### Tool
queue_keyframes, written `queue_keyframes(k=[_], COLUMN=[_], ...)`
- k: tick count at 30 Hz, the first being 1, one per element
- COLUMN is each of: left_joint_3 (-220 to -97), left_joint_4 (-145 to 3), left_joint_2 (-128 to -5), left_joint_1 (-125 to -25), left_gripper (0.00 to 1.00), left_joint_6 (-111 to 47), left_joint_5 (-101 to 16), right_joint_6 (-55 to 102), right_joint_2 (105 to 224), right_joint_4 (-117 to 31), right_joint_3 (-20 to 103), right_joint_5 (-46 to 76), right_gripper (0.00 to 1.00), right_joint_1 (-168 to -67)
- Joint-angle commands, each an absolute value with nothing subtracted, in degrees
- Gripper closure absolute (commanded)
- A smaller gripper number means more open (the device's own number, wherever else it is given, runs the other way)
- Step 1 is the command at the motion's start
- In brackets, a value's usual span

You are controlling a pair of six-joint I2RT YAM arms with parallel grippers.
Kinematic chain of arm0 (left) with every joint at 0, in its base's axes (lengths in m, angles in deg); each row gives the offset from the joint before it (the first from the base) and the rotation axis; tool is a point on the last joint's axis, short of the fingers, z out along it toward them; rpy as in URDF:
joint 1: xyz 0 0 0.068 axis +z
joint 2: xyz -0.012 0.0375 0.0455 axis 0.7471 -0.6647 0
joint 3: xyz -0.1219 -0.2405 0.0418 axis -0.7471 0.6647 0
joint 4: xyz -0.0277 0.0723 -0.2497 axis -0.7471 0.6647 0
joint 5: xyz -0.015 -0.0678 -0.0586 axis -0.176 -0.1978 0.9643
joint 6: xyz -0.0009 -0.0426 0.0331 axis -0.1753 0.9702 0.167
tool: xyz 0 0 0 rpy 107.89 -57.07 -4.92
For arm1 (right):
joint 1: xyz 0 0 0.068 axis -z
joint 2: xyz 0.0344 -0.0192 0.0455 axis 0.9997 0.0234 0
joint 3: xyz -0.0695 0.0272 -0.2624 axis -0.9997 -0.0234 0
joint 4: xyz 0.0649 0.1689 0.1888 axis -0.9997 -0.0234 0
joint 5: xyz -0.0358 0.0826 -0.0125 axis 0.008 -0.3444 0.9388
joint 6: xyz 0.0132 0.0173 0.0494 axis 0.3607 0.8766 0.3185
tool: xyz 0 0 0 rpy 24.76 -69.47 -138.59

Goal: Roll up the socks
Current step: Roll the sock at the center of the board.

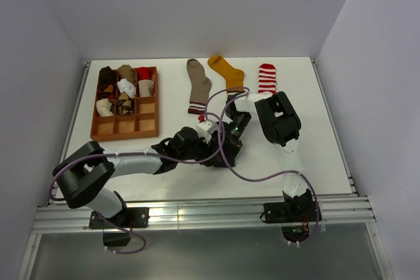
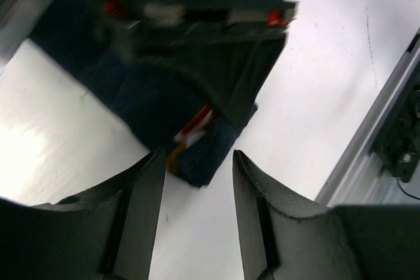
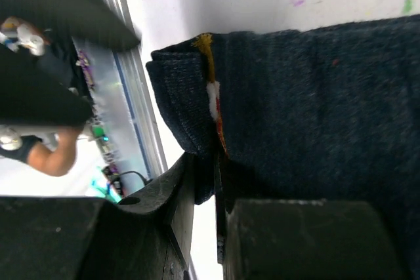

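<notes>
The navy sock (image 3: 315,96) is being pinched at its folded edge by the right gripper (image 3: 209,168). Its two fingers are being pressed close together, with the fabric clamped between them. A small patch of red, white and yellow is being shown at the fold, just beside the fingertips. The sock is lying flat on the white counter (image 1: 315,142), at the middle of it, where the two arms are being brought together. In the top view it is being hidden almost wholly by the wrists.

The left gripper (image 2: 198,162) is being held with its fingers apart and is clamped on nothing. Bare counter is being seen between them. The near end of the navy sock is lying just beyond the fingertips, and whether it is being touched cannot be told. The right gripper is being seen above that end of the sock in the left wrist view, though blurred.

Three more socks are being left flat in a row at the far side of the counter, well apart from both grippers: a taupe sock (image 1: 197,84) with a striped cuff, a mustard sock (image 1: 228,72) and a red-and-white striped sock (image 1: 266,78). A wooden grid tray (image 1: 125,134) is lying at the far left. Rolled socks (image 1: 125,90) are being held in its far and middle compartments.
</notes>
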State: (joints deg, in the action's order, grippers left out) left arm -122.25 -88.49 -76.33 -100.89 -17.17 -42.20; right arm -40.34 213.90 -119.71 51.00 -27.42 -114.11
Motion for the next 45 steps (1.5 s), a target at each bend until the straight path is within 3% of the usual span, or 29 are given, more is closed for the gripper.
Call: queue_keyframes(k=[1,16,23,26,27,29,31,32,38,45], left_joint_3=[-126.7,-127.6,-126.4,-126.2,-126.1,-125.7,-125.0,-124.6,-123.4,-125.8], left_joint_4=[-90.9,-93.4,-95.7,-96.4,-96.9,-98.3,-100.6,-101.7,-106.2,-101.7], left_joint_2=[-79.7,-87.8,-89.2,-89.9,-90.4,-91.7,-93.5,-94.3,-100.0,-104.5], left_joint_1=[-103.3,-104.9,-104.9,-104.8,-104.6,-104.1,-102.7,-101.7,-98.8,-96.9], left_gripper=[0.5,0.51,0.56,0.66,0.76,0.84,0.98,1.0,1.0,1.0], left_joint_6=[-24.4,-25.8,-23.7,-22.1,-21.1,-19.6,-16.4,-15.3,-6.7,0.7], left_joint_5=[-44.7,-41.8,-38.7,-38.4,-38.0,-35.2,-33.3,-31.1,-25.2,-20.1], right_joint_6=[-39.2,-37.3,-36.3,-35.6,-34.6,-33.8,-32.7,-32.0,-26.6,-20.8], right_joint_2=[216.1,217.4,217.5,217.2,216.9,215.7,212.9,211.8,197.6,179.3], right_joint_4=[-123.6,-124.0,-123.4,-122.6,-121.4,-120.1,-117.1,-115.5,-100.2,-80.4], right_joint_3=[53.5,55.2,55.7,55.2,55.0,53.8,51.4,50.2,39.8,28.7], right_joint_5=[-26.7,-26.9,-27.2,-27.0,-26.6,-26.3,-25.6,-25.2,-21.7,-14.8], right_gripper=[0.83,0.83,0.83,0.83,0.82,0.81,0.76,0.72,0.52,0.43], right_joint_1=[-113.6,-112.5,-111.2,-111.1,-111.1,-111.1,-111.1,-111.1,-111.0,-109.3])
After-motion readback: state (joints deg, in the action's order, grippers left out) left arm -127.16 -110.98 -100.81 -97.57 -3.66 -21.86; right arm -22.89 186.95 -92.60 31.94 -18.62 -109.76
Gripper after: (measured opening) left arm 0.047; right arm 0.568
